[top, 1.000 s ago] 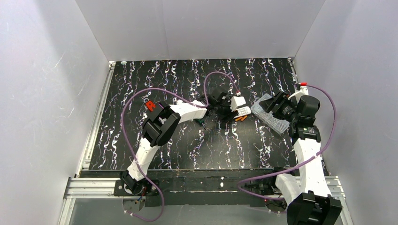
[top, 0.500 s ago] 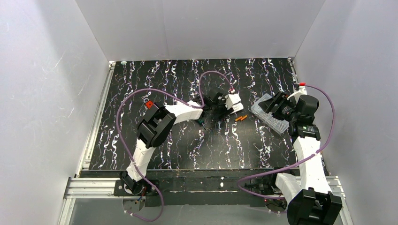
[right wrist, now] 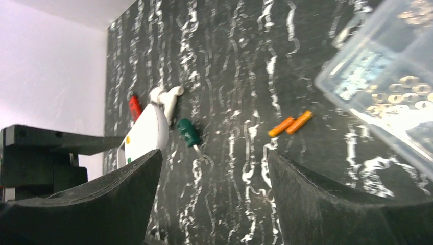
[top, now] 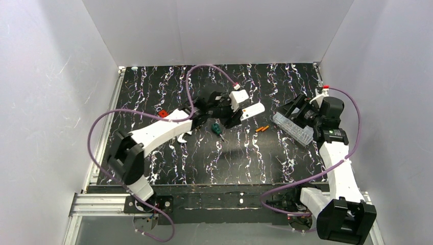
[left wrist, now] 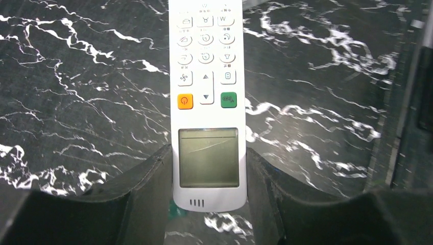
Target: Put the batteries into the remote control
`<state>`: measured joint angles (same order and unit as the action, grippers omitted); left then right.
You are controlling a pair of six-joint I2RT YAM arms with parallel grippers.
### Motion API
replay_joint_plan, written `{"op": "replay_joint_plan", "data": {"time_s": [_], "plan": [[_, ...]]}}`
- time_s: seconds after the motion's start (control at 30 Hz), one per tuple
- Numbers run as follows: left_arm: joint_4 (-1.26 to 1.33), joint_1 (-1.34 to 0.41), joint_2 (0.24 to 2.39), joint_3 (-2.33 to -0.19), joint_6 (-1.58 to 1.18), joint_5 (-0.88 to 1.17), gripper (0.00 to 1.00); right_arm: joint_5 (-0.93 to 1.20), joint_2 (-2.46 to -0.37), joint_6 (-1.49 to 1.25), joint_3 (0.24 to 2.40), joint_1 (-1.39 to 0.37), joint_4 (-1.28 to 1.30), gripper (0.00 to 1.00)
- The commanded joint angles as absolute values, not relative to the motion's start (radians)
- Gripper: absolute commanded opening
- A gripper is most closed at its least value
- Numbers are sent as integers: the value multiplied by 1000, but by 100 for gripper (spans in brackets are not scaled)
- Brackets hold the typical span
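My left gripper [top: 232,113] is shut on the white remote control [top: 252,111] and holds it above the mat, face up toward the wrist camera. In the left wrist view the remote [left wrist: 207,97] sits between the two black fingers [left wrist: 148,178] at its display end. The two orange batteries [top: 262,128] lie side by side on the mat to the right of the remote; they also show in the right wrist view [right wrist: 291,124]. My right gripper [top: 297,109] is open and empty, over the clear box.
A clear plastic box [top: 293,129] of small parts lies at the right. A green-handled screwdriver [top: 218,129] lies on the mat below the remote. A small red piece [top: 162,113] lies at the left. A white bent fitting [right wrist: 166,97] shows in the right wrist view.
My left arm has lifted the remote off the mat and carried it up and back to the left, away from the batteries. The right gripper has shifted slightly left.
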<state>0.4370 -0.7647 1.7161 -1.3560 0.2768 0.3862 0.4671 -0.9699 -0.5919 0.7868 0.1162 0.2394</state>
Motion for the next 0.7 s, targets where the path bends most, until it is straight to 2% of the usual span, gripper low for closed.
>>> {"op": "replay_joint_plan", "data": {"time_s": [0.0,0.23,0.67], "plan": [[427,-786,1552,-1213,254,449,0,586,-994,-661,861,57,179,84],[426,-824,1478,-1107,313,386,0,724,-1032,-828,848,18,43,84],[456,-839,1470,-1120,340,356,0,685,-1120,-769,869,-81,197,84]]}}
